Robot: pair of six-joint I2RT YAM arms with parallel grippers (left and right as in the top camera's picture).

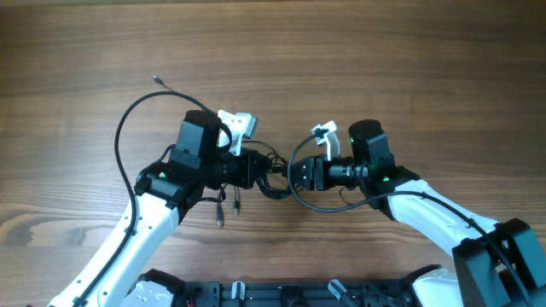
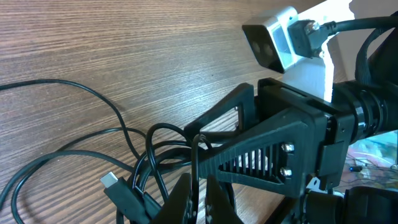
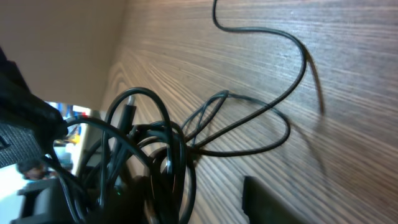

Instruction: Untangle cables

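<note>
The cables form a black knot [image 1: 275,182] between my two grippers at the table's middle. One long cable [image 1: 121,128] arcs left and away, ending in a small plug [image 1: 158,79]. Two plug ends [image 1: 220,213] dangle under the left arm. My left gripper [image 2: 200,202] is shut on a thin black cable strand [image 2: 197,158]; a plug with a whitish tip [image 2: 109,181] lies beside it. My right gripper [image 3: 199,205] is open, facing the left one, with looped cables [image 3: 158,155] hanging between its fingers [image 3: 267,199], against the left side.
The right gripper's black body [image 2: 273,146] and its white camera [image 2: 273,43] fill the left wrist view close ahead. Loose cable loops [image 3: 249,124] trail over the wooden table [image 1: 409,68] beyond the knot. A black frame [image 1: 281,294] runs along the near edge.
</note>
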